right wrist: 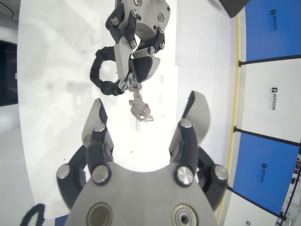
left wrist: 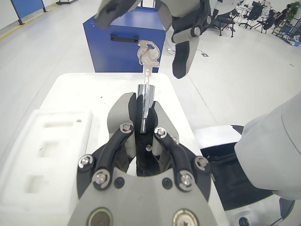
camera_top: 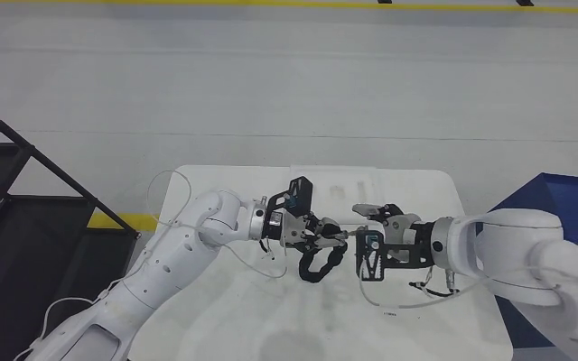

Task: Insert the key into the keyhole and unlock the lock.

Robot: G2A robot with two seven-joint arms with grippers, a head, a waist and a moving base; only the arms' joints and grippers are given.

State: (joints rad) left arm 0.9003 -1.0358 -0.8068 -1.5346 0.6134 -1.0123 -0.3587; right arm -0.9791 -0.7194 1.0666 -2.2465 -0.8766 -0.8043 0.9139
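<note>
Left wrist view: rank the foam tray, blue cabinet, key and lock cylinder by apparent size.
1. foam tray, though nearness to the camera enlarges it
2. blue cabinet
3. lock cylinder and key: they look alike, so left unranked

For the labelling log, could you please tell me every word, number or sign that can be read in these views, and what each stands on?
On the key: no legible marking.
On the lock: none visible.
On the blue and white wall panels: a brand logo with one word, printed sideways; brand print, so not quoted.
On the far blue panel: white print, too small to read.
</note>
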